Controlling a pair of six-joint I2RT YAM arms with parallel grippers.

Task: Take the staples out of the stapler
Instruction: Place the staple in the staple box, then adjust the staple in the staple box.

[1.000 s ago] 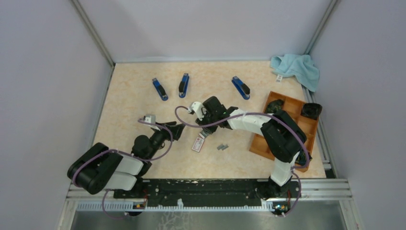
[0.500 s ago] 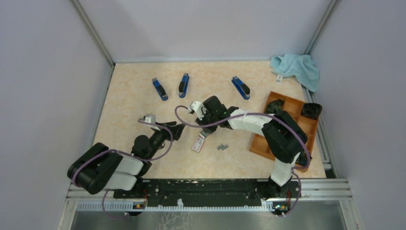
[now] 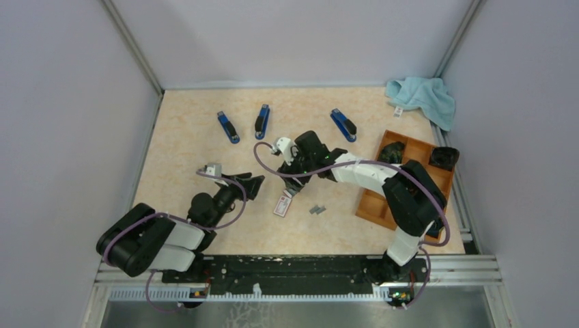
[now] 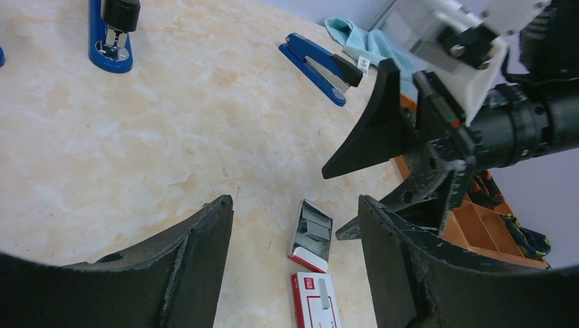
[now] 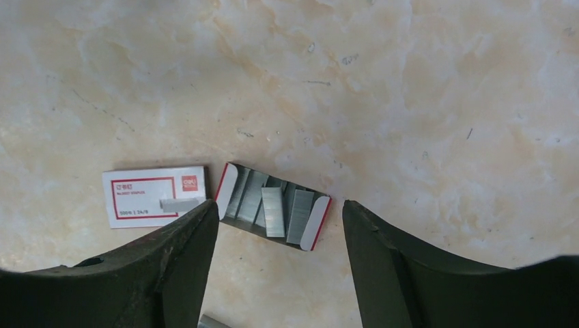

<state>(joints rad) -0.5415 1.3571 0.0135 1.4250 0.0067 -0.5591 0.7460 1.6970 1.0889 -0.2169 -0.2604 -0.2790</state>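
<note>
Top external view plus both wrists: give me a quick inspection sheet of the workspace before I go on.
Surface: beige marbled table, no spills seen.
Job's things: three blue staplers lying apart on the far half; staples in an open box tray; loose strips on the table to its right.
Clutter: red-labelled box sleeve beside the box tray; blue cloth in the far right corner; wooden tray at right, holding dark items.
Grippers: left gripper open, empty; right gripper open, empty, above the box tray.
Cables: purple cables looped along both arms.
Surroundings: grey walls, metal frame.
</note>
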